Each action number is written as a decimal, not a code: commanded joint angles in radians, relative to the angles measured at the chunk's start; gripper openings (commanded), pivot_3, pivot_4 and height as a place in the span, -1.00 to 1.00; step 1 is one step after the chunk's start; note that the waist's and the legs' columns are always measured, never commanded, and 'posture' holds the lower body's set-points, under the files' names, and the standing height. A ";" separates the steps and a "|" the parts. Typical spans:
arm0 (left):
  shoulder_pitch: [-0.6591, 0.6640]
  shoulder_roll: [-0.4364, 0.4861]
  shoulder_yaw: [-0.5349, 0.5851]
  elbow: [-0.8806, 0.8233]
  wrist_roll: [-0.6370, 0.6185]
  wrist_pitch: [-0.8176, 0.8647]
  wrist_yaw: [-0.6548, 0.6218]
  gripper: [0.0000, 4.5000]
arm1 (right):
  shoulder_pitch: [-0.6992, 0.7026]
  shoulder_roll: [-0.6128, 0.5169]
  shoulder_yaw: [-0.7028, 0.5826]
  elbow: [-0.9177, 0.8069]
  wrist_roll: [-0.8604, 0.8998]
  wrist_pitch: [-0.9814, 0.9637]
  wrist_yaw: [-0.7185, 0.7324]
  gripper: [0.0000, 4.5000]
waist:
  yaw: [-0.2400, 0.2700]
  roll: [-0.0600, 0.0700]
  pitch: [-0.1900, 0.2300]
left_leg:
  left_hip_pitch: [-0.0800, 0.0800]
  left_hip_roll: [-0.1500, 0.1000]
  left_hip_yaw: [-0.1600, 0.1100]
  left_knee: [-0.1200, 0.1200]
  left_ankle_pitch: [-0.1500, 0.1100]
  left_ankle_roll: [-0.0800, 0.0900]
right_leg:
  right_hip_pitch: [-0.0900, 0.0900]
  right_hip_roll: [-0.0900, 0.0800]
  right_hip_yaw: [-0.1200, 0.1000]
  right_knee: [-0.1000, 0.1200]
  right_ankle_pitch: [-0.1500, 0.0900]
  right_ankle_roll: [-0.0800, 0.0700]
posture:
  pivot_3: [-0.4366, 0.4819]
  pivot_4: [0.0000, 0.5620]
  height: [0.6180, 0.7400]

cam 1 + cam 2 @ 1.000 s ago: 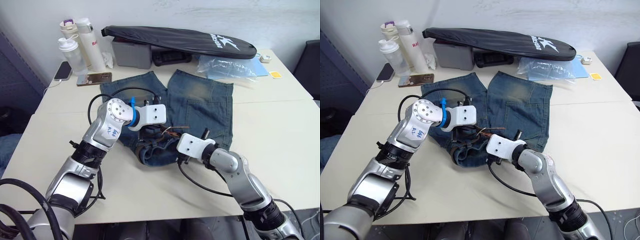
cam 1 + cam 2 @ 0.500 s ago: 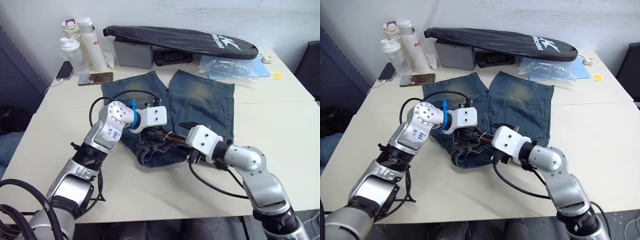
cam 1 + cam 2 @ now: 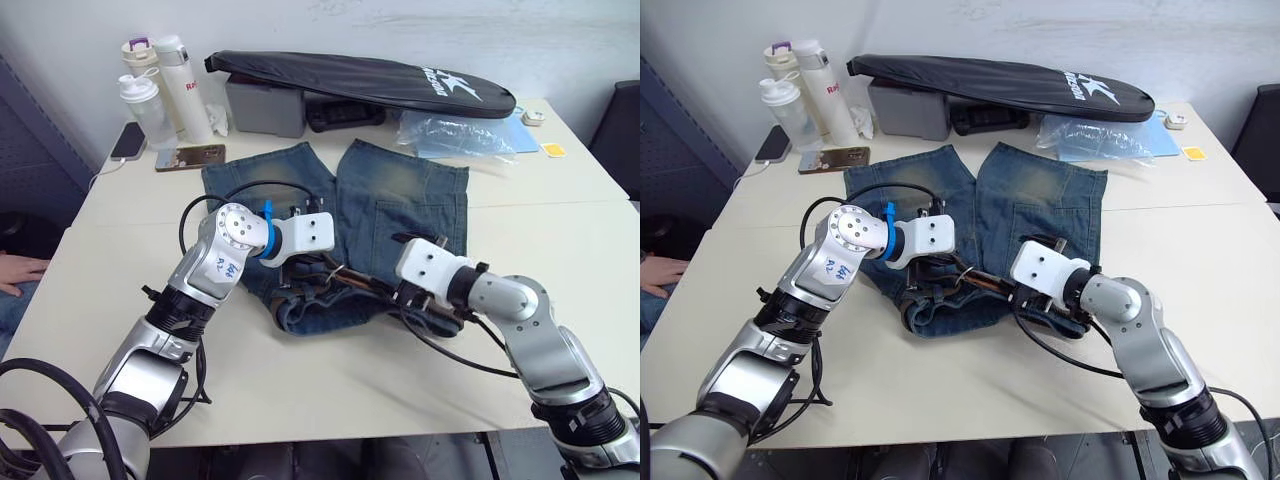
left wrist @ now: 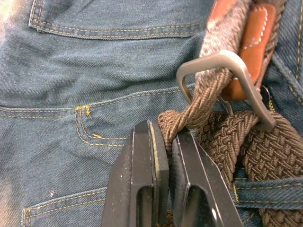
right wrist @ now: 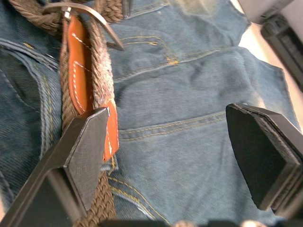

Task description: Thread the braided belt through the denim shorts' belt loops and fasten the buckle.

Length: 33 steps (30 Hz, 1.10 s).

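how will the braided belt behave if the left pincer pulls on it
Probably floppy: the braided belt already bends and bunches around the buckle. Its coarse weave likely grips well in the left pincer, shut on it. It may drag the soft denim shorts along.

Bright, even light; soft shadows

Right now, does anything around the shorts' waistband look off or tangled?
Yes. The braided belt lies bunched in a heap on the denim shorts rather than flat along the waistband, and a length passing through the buckle is twisted. The left gripper pinches a fold there; the right gripper is open.
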 commanded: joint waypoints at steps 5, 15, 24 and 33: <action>-0.017 0.006 0.015 -0.020 -0.033 -0.004 0.007 -1.00 | 0.013 0.009 -0.003 -0.039 0.023 -0.030 0.006 0.85 | 0.000 0.000 0.000 | 0.000 0.000 0.000 0.000 0.000 0.000 | 0.000 0.000 0.000 0.000 0.000 0.000 | -0.05 -0.47 1.00; -0.015 0.011 0.010 -0.003 -0.034 -0.019 0.007 -1.00 | 0.031 0.010 -0.025 -0.057 0.061 -0.057 0.009 0.85 | 0.001 0.000 0.000 | 0.000 0.000 0.000 0.000 0.000 0.000 | 0.000 0.000 0.000 0.000 0.000 0.000 | -0.05 -0.47 1.00; -0.016 0.008 0.012 -0.013 -0.036 -0.014 0.009 -1.00 | 0.045 -0.013 -0.010 -0.023 0.004 -0.043 -0.028 0.85 | 0.000 0.000 0.000 | 0.000 0.000 0.000 0.000 0.000 0.000 | 0.000 0.000 0.000 0.000 0.000 0.000 | -0.05 -0.47 1.00; -0.010 0.010 0.018 -0.025 -0.041 -0.003 0.011 -1.00 | 0.028 0.002 0.026 0.027 -0.029 -0.069 -0.038 0.85 | 0.000 0.000 0.000 | 0.000 0.000 0.000 0.000 0.000 0.000 | 0.000 0.000 0.000 0.000 0.000 0.000 | -0.05 -0.47 1.00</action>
